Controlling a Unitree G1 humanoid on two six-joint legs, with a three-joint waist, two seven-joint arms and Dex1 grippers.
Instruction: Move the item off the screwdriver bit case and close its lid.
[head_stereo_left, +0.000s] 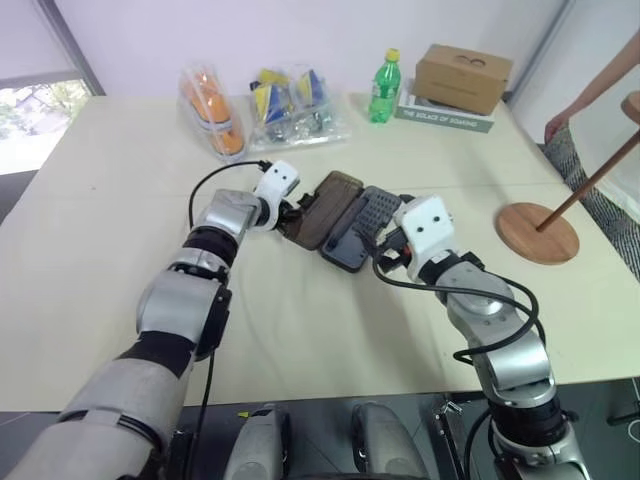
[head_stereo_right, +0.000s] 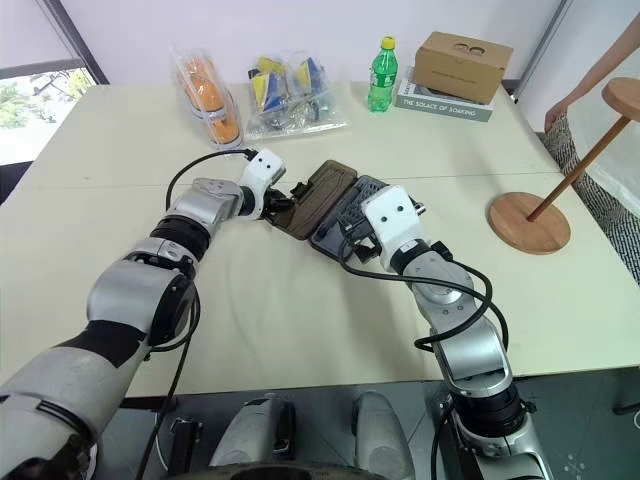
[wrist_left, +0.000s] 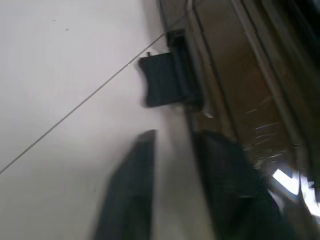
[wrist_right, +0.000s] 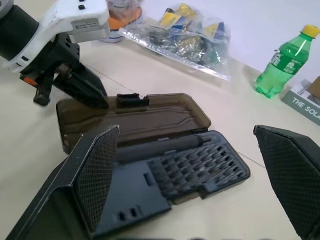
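Case: mid-table, open flat; tray partly hidden by R gripper, fingers spread wide, holding nothing. Lid lies table-side. L gripper: fingers pinching lid's long edge near clip. Stand: by right edge, off case, top cut off.

Your head cameras look down across the table. Each wrist camera sits close, and both share the open screwdriver bit case.
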